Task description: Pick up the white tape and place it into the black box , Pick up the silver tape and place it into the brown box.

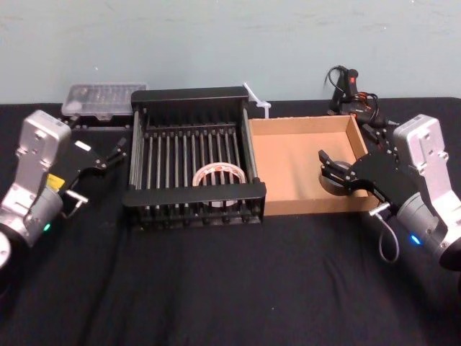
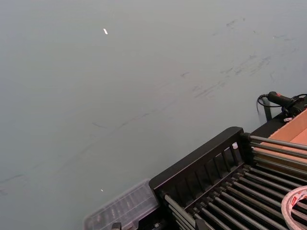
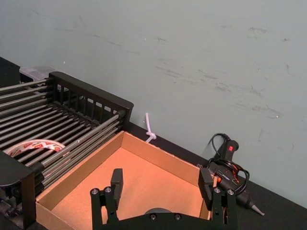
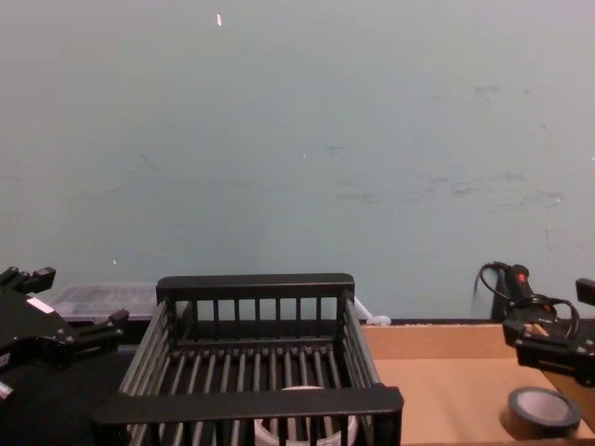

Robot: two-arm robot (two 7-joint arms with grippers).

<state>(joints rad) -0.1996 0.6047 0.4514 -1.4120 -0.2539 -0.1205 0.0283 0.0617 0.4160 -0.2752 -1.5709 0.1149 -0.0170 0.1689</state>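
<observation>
White tape (image 1: pixel 217 175) lies on the slatted floor of the black box (image 1: pixel 193 194), near its front wall: that part appears done. Silver tape (image 4: pixel 543 412) rests on the floor of the brown box (image 1: pixel 299 127), near its right wall. Right gripper (image 1: pixel 330 173) hangs over it, fingers spread apart, holding nothing. Left gripper (image 1: pixel 114 154) sits left of the black box, fingers apart, empty. Judged: both placements made.
</observation>
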